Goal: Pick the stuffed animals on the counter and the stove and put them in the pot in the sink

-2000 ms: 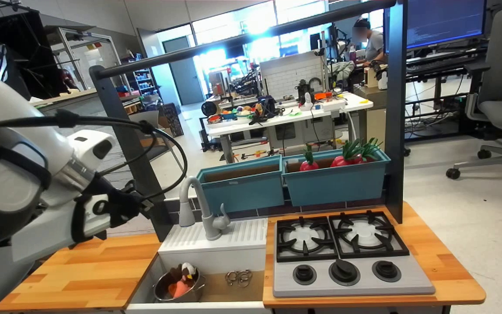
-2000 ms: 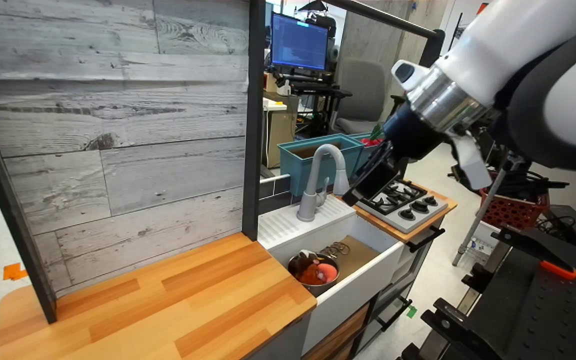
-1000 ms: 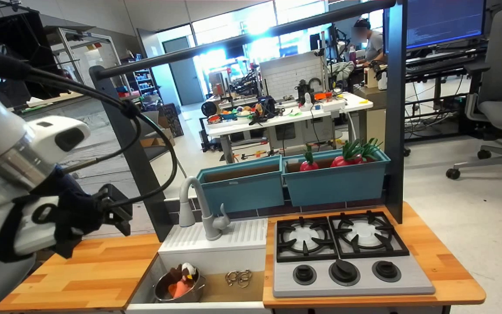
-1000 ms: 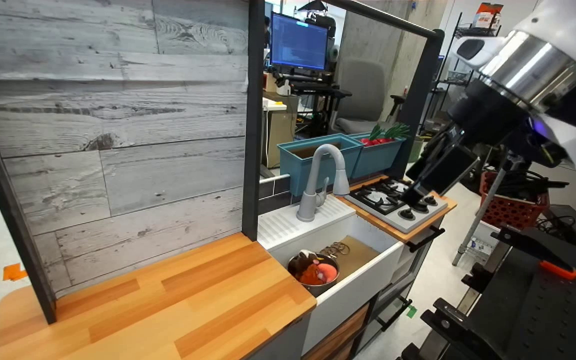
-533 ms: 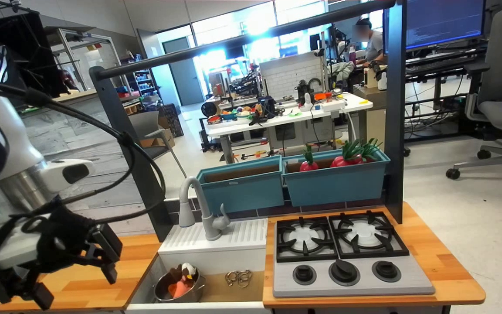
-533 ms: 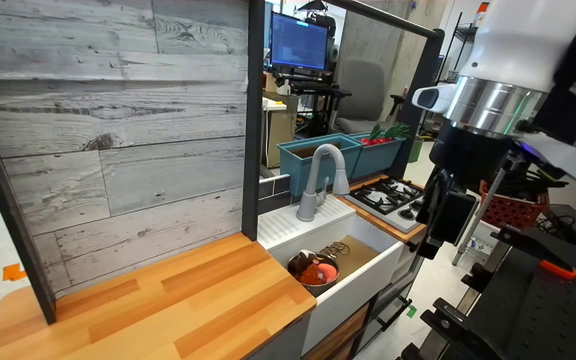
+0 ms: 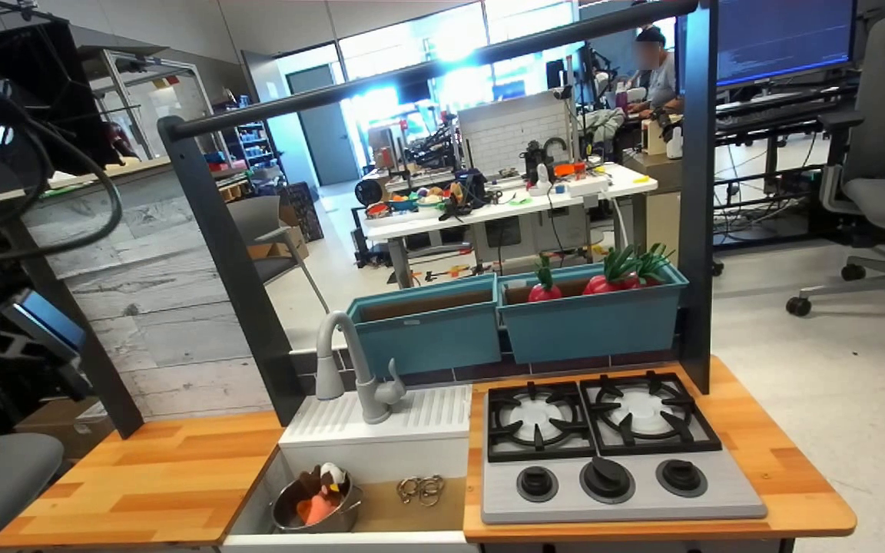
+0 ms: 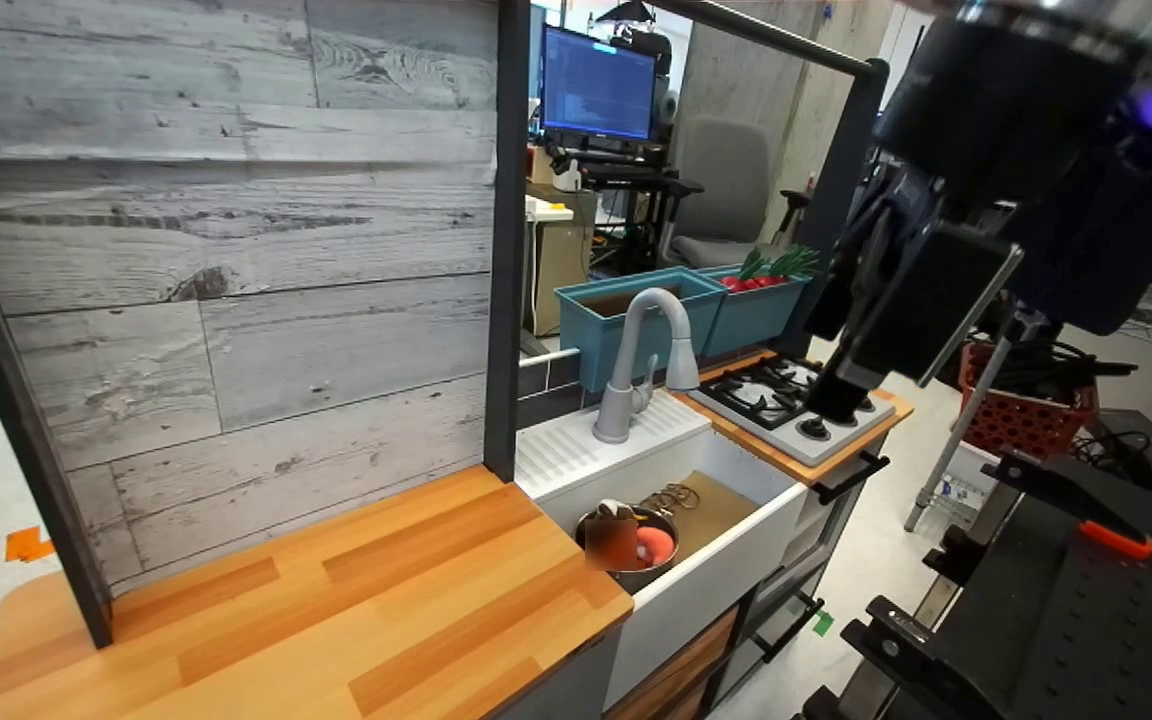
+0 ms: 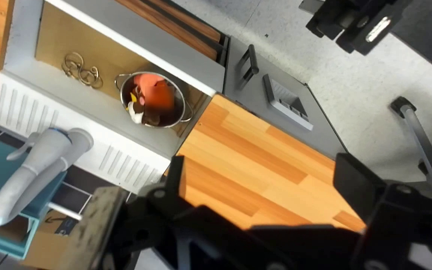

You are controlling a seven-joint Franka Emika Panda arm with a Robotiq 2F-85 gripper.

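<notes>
The steel pot stands in the pale sink, near the wooden counter. In it lie a coral-orange stuffed animal, a red-orange one, partly blurred in the wrist view, and a brown and white piece. No stuffed animal shows on the counter or on the grey stove. My gripper is open and empty, high above the counter in the wrist view, its fingers wide apart. In an exterior view it hangs at the right, apart from the pot.
The grey faucet rises behind the sink. Metal rings lie on the sink floor. Teal bins hang behind, one with red radishes. A black bar on posts spans above. A wood-plank wall backs the counter.
The arm has swung away from the sink, dipped with its fingers spread, then risen and drawn back toward the edges of both exterior views. The pot and stuffed animals have not moved.
</notes>
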